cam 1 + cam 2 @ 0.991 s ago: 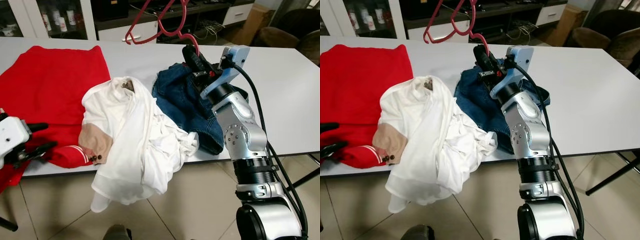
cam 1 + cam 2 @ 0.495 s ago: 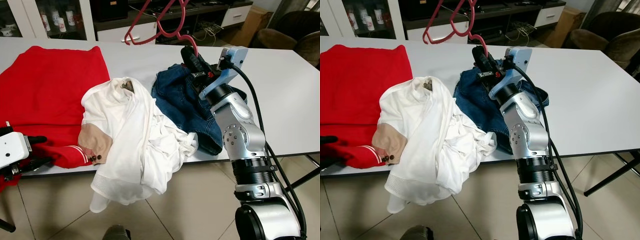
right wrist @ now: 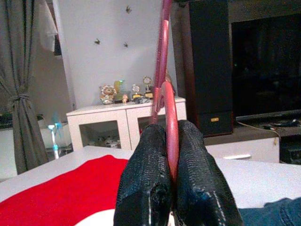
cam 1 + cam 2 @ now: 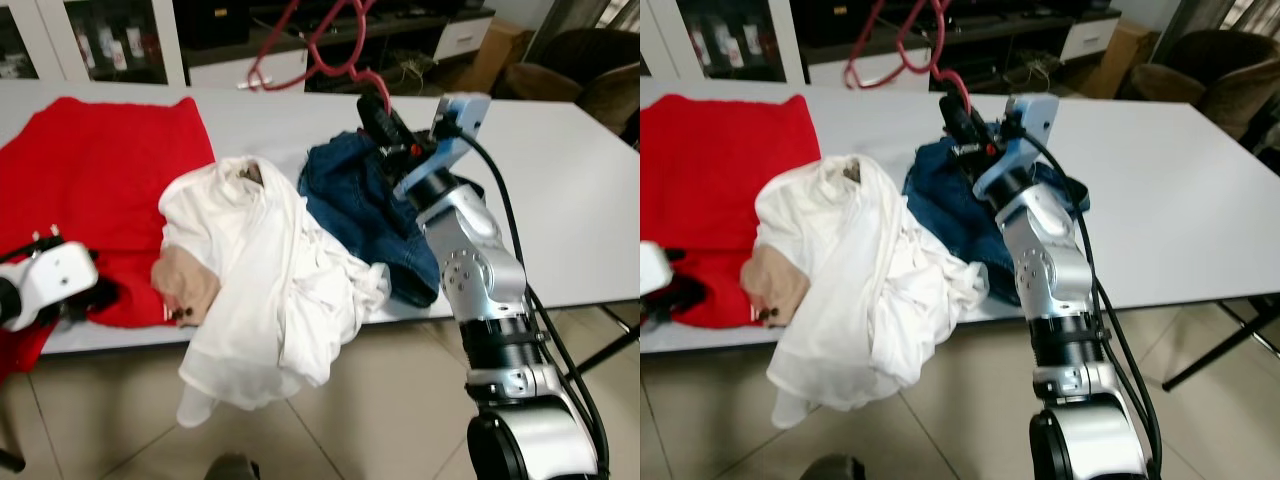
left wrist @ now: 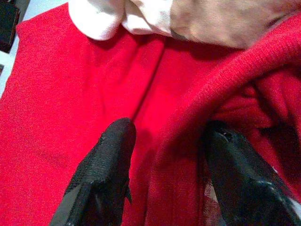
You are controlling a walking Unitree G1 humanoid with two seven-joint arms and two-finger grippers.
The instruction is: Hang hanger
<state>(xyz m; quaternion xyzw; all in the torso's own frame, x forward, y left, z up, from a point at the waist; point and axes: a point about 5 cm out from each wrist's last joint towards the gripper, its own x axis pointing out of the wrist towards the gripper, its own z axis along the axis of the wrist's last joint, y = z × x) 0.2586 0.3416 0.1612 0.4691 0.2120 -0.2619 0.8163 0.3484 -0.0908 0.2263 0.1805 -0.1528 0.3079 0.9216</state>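
Black spread fingers (image 5: 106,165) astride a red sweater (image 5: 56,94) fold, white cloth (image 5: 127,16) beyond.

Head stereo pair looked fwd/down over white table (image 4: 560,180), sharing clothes pile. L wrist cam sat v. close above red garment (image 5: 70,94); R wrist cam faced room cabinets (image 3: 108,125).

We see the red hanger (image 4: 318,48) cut off by the top edge of both eye views, its upper part out of sight. The left gripper's fingers (image 5: 104,179) reach into a fold of the red garment (image 5: 61,103), and the head views are slightly blurred.
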